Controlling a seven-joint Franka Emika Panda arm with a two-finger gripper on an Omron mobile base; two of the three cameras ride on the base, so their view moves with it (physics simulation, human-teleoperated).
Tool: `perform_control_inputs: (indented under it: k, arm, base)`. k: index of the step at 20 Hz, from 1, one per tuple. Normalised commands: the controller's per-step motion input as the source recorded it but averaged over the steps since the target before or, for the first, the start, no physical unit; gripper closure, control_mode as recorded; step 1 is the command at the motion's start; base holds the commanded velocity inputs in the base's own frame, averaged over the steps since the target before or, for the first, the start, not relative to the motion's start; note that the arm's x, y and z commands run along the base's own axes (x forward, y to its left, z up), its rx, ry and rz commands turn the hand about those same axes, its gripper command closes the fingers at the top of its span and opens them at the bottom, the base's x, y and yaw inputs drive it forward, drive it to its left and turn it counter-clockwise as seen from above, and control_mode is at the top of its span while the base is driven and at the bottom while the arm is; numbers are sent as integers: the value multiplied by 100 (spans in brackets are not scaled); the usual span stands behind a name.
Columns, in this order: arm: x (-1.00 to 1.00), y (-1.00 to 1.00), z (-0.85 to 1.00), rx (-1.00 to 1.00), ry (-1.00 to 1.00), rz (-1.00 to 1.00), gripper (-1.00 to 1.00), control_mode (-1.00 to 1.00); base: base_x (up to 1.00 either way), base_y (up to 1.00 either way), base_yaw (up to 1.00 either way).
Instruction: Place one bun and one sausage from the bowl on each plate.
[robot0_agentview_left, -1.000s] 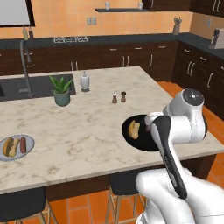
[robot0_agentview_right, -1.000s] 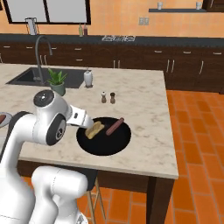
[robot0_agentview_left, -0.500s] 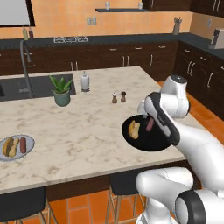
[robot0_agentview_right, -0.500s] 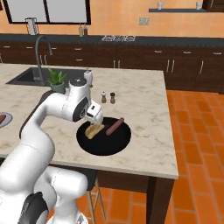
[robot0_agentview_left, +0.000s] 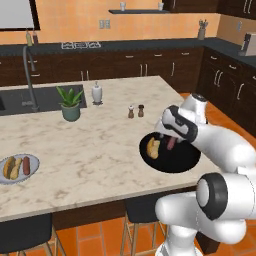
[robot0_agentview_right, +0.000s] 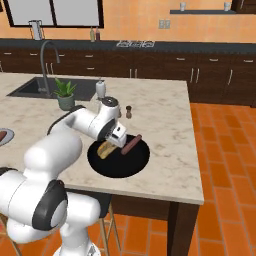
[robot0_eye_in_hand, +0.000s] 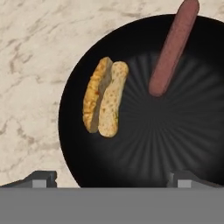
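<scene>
The black bowl sits near the front right edge of the island. In it lie one bun and one sausage, side by side and apart. My gripper hovers above the bowl, pointing down, open and holding nothing. Its fingertips straddle the bowl's near side. At the far left, a pale plate holds a bun and a sausage.
Salt and pepper shakers stand just behind the bowl. A potted plant and a white dispenser stand by the sink. The counter's front edge runs close to the bowl.
The arm has shifted a little and tipped the hand more steeply down over the bowl. The jaws stayed open. Bun and sausage have not moved.
</scene>
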Motion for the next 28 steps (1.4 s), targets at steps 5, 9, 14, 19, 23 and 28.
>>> perform_control_inputs:
  k: [5, 9, 14, 19, 23, 28]
  arm:
    - [44, 6, -52, 1, 0, 1, -100, -100]
    - [21, 16, -34, 0, -3, 3, -100, -100]
    - [1, 20, -14, 1, -12, 1, -100, -100]
    - [9, 16, -12, 0, -5, 0, -100, -100]
    - [36, 7, -6, 0, 5, 0, -100, -100]
    - [8, -1, -15, 1, 8, -2, -100, -100]
  base:
    - [0, 0, 0]
    - [0, 0, 0]
    - [0, 0, 0]
    - [0, 0, 0]
    - [0, 0, 0]
    - [0, 0, 0]
